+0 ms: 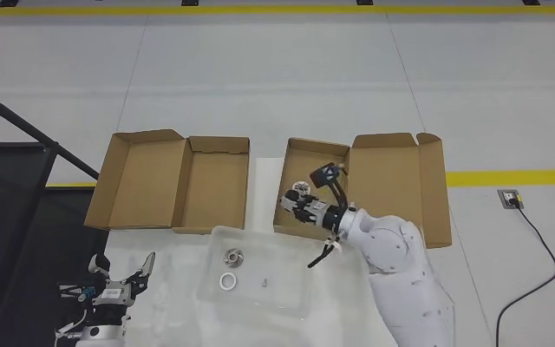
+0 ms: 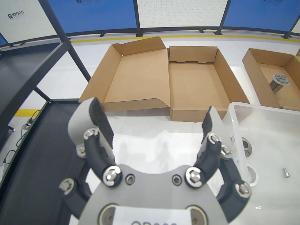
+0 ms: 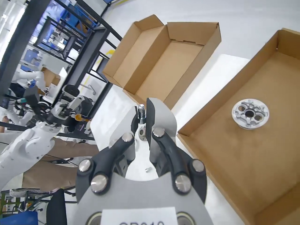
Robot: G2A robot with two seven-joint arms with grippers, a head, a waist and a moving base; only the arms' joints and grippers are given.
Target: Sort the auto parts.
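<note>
My right gripper [image 1: 289, 206] [image 3: 142, 109] is shut on a small threaded bolt [image 3: 141, 113], held in the air by the front left corner of the right cardboard box [image 1: 381, 178] [image 3: 264, 141]. A metal flange [image 1: 301, 187] [image 3: 250, 114] [image 2: 279, 81] lies in that box. The clear plastic tray [image 1: 295, 304] [image 2: 234, 118] holds a metal hub [image 1: 232, 257] [image 2: 246, 146], a white ring [image 1: 228, 281] [image 2: 252, 175] and a small bolt [image 1: 264, 280] [image 2: 286, 172]. My left gripper [image 1: 119, 286] [image 2: 152, 108] hangs open to the left of the tray, holding nothing.
An opened cardboard box [image 1: 169, 180] [image 2: 192, 80] [image 3: 164, 66] with nothing in it sits at the back left of the table. A black metal rack [image 1: 26, 173] [image 2: 35, 76] stands just left of the table, close to my left gripper.
</note>
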